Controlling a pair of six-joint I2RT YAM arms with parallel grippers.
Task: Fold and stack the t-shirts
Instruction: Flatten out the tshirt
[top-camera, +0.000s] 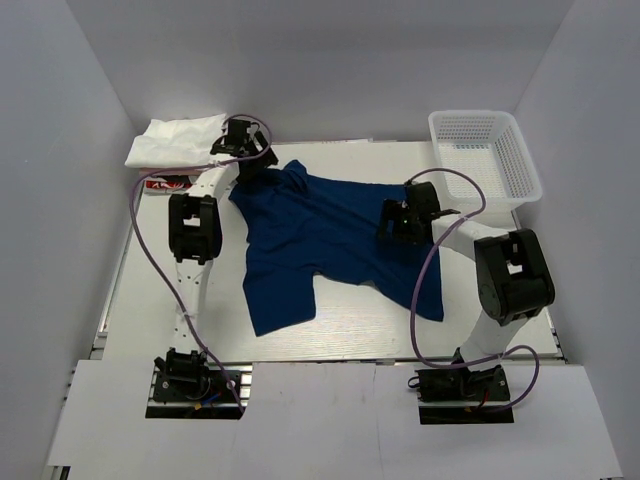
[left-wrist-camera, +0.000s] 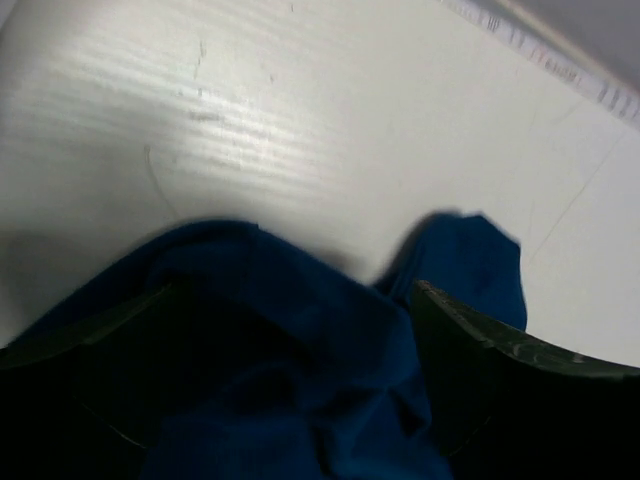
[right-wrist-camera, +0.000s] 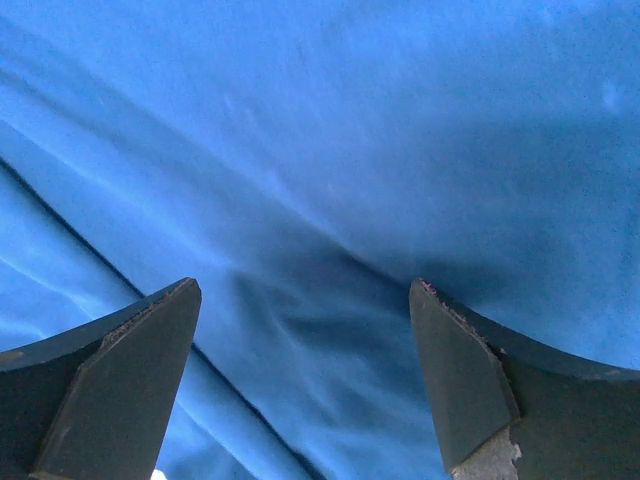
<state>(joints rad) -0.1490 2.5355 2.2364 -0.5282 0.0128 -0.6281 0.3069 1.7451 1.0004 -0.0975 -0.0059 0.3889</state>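
Both pincers are spread wide, nothing gripped. Left gripper straddles a bunched bit at the far-left edge of the navy t-shirt, and the right gripper hovers over flat cloth on its right side. Shirt's sprawled mid-table. It looks light and totally floppy, so I'd pinch a hem or shoulder seam rather than the flat middle.

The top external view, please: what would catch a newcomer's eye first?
A large navy t-shirt sprawls across the table. Both hands hang open over it: the left hand at its far-left corner, the right hand above its right side. White t-shirts lie far left.
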